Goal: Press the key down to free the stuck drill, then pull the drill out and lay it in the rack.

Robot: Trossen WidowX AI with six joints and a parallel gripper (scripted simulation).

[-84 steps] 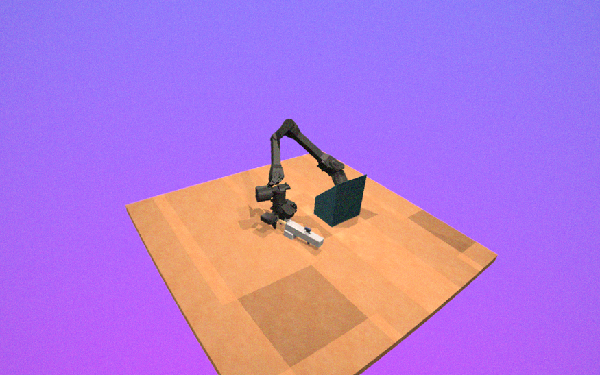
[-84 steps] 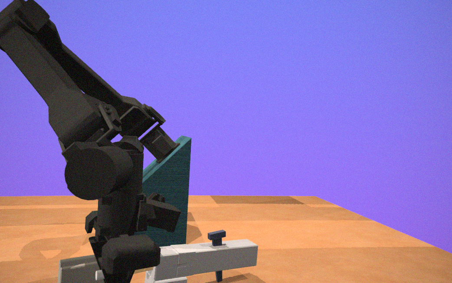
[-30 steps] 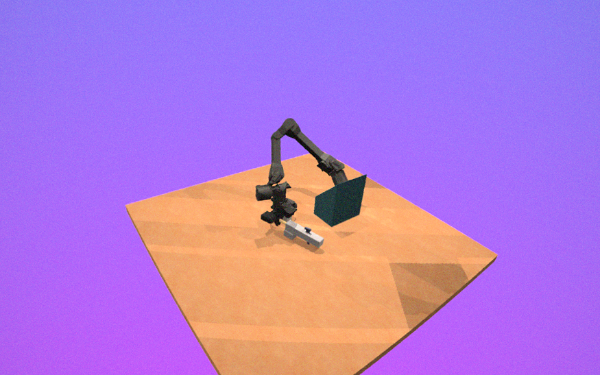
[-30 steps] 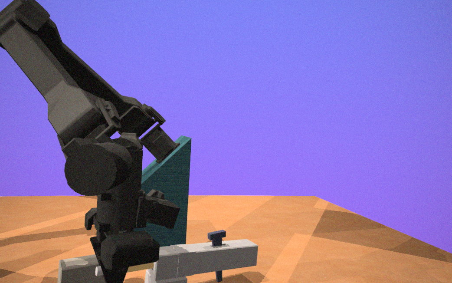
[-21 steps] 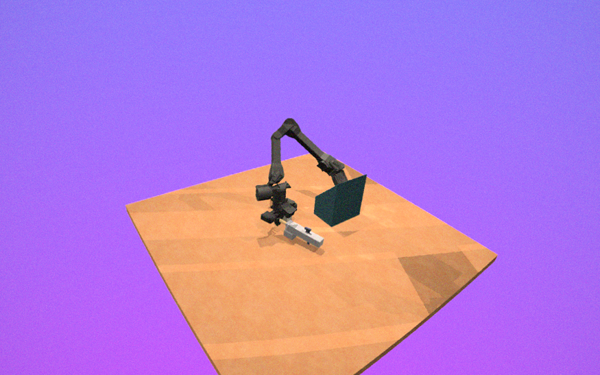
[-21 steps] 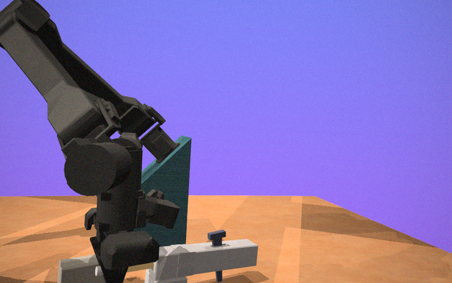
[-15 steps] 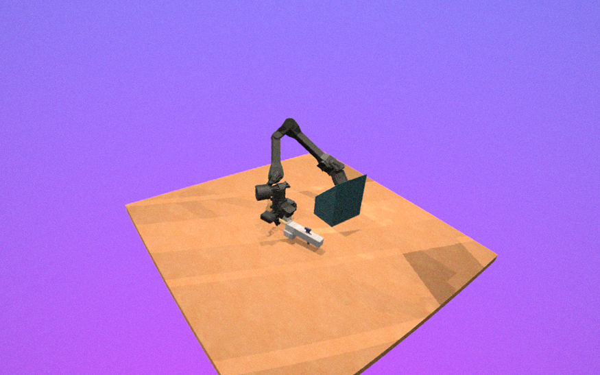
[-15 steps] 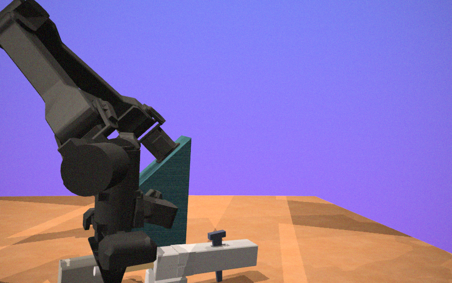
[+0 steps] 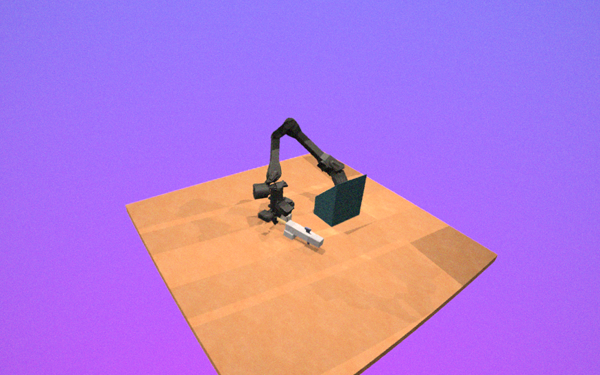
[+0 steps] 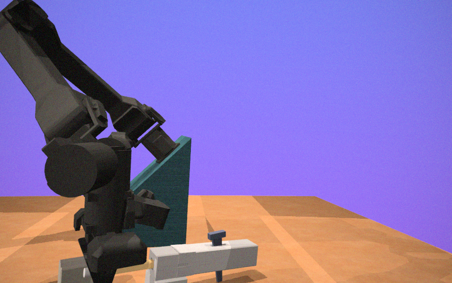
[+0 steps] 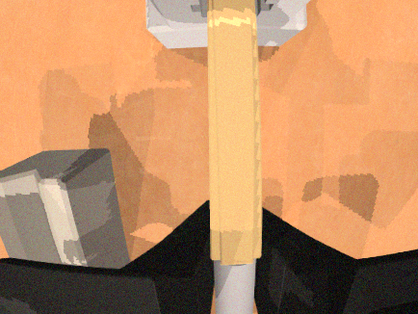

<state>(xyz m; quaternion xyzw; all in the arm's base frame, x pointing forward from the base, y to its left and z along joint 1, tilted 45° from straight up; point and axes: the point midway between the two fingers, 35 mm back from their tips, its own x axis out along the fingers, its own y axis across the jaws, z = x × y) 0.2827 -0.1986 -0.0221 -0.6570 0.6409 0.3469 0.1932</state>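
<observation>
The claw [image 11: 235, 269] was closed narrowly on the tan drill [image 11: 235, 141], gripping it near its grey tail end. At far left in the exterior view, a grey rack [image 10: 70, 268] sat on the wooden table [image 9: 325, 299], just beside the claw and not yet occupied. To its right, the drill spanned the gap between claw and grey housing [image 10: 203, 258], its tip apparently at or just inside the housing mouth. The blue key [image 10: 217, 236] stood on top of the housing. Judged progress: release apparently achieved, extraction well advanced; clearing the housing and laying the drill in the rack remained. A teal block [image 10: 166, 186] stood behind.
</observation>
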